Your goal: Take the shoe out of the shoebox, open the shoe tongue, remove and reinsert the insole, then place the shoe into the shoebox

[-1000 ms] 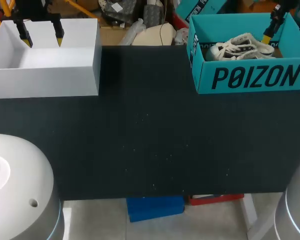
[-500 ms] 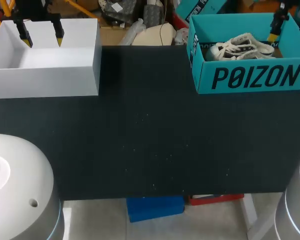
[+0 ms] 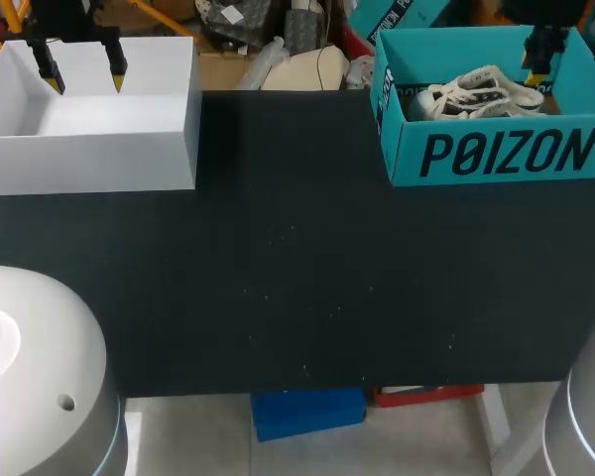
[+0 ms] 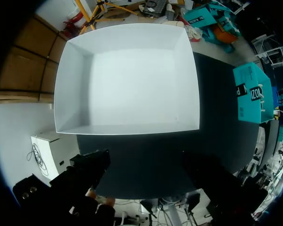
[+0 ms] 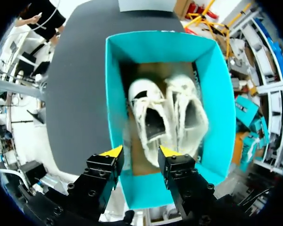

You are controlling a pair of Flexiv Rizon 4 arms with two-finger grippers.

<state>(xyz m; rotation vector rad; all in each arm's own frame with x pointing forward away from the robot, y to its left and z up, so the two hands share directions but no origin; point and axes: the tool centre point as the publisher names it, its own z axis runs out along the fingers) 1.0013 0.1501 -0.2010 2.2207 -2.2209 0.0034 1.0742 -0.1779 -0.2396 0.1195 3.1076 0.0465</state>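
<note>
Two white lace-up shoes [image 3: 476, 91] lie side by side in the teal shoebox [image 3: 496, 154] at the table's far right. In the right wrist view the shoes [image 5: 148, 120] sit on the brown floor of the shoebox [image 5: 212, 94], openings facing up. My right gripper [image 3: 535, 67] hangs above the box's right end, over the shoes' heels; its fingers [image 5: 115, 151] are partly drawn together and hold nothing. My left gripper [image 3: 84, 81] hangs open over the empty white box [image 3: 89, 129] at the far left. That white box [image 4: 127, 127] fills the left wrist view ahead of the left gripper [image 4: 146, 174].
The black table [image 3: 297, 258] stretches between the two boxes and towards me. Clutter lies beyond its far edge.
My right gripper's fingers have drawn closer together and it has shifted slightly left above the shoebox. The left arm has not moved.
</note>
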